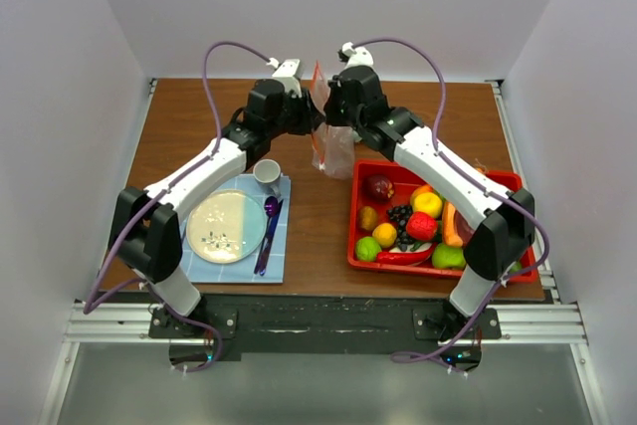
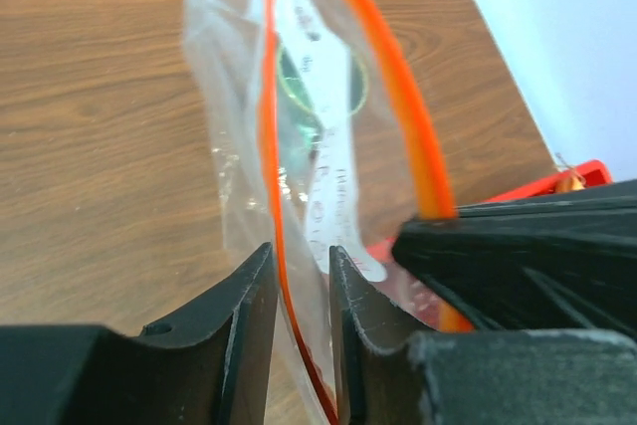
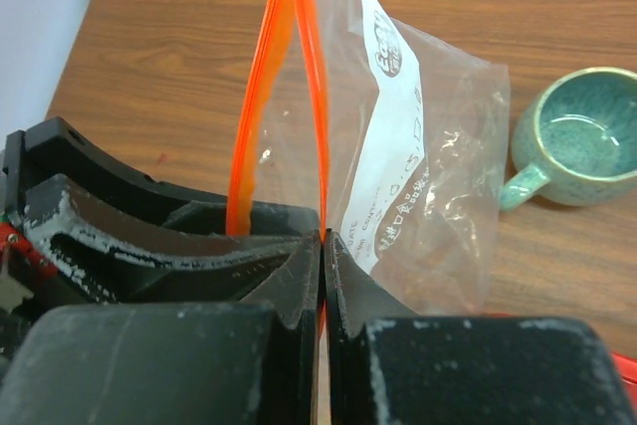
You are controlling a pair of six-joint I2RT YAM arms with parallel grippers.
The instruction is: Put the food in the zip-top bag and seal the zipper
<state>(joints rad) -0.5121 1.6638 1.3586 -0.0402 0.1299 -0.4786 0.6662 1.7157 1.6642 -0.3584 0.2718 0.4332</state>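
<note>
Two pincers at upright bag (image 1: 333, 146), far surface (image 1: 199, 116): right pincer (image 3: 323, 241) clenched on one zipper (image 3: 244, 146) lip, left pincer (image 2: 301, 261) slack astride the other; food (image 1: 423, 226) in tray (image 1: 354, 216). Likely opening the mouth; next, left clamps, spreads.

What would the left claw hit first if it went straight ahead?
The bag: its orange strip sits between the fingers of the left claw, so plastic comes first, then probably table.
</note>
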